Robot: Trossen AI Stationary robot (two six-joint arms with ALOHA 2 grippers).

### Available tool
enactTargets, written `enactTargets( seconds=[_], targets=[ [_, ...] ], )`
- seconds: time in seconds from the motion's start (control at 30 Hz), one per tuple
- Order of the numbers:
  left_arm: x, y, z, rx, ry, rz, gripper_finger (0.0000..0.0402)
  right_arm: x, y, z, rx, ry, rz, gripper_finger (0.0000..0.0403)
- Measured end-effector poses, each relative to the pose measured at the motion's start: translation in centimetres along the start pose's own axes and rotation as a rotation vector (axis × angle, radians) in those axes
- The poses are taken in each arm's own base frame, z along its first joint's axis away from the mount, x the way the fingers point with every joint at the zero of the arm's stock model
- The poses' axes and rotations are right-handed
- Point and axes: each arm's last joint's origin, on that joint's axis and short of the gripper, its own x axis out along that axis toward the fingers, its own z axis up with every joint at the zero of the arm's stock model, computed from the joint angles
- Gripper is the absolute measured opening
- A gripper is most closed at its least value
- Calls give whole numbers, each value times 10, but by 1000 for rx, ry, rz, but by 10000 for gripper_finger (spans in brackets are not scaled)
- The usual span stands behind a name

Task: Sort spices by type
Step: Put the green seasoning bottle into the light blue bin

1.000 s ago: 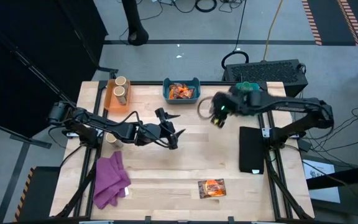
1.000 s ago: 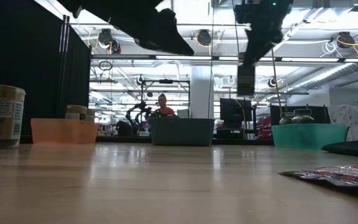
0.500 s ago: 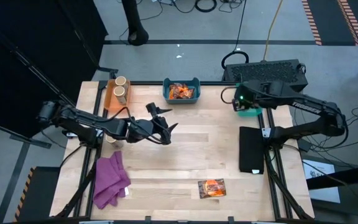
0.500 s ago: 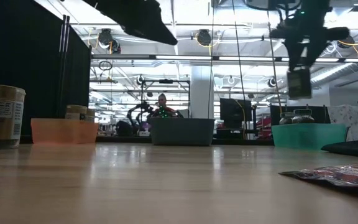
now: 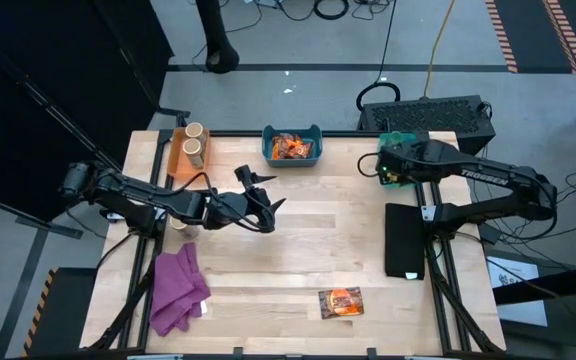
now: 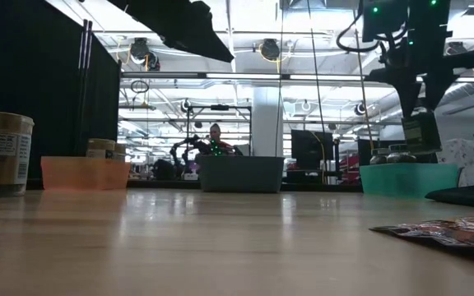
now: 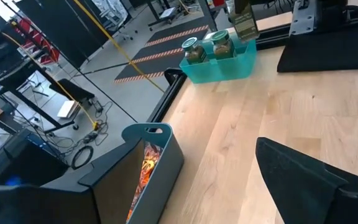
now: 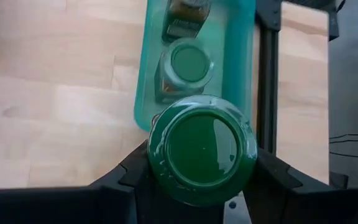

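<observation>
— Green-lidded jar point(image 8: 202, 149) is clamped between my right gripper point(image 8: 197, 186) fingers, held upright over the near end of the teal bin point(image 8: 140, 87). Two jars point(image 8: 188, 65) of the same kind already stand in that bin, so I judge this one belongs beside them.

— And your left side?

— Left gripper point(image 5: 265, 206) hangs above the middle of the table with its fingers spread and nothing between them; I'd say it waits clear so the arms don't cross.

— What's left to sort?

— One printed packet point(image 5: 340, 302) lies flat at the table's front edge, well apart from the blue bin point(image 5: 292, 147) holding the other packets. Tan jars point(image 5: 192, 142) stand in the orange bin point(image 5: 176, 163), and another tan jar point(image 6: 2, 153) stands outside it near the purple cloth point(image 5: 177, 289)
</observation>
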Motion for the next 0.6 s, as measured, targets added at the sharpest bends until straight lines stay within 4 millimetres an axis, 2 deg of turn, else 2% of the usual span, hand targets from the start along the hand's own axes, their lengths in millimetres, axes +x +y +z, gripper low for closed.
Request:
enactTargets(
  seconds=[0.6],
  targets=[
    [0,0,0,0,1,0,316,5,-1,11,1,-50,-7,163]
  ],
)
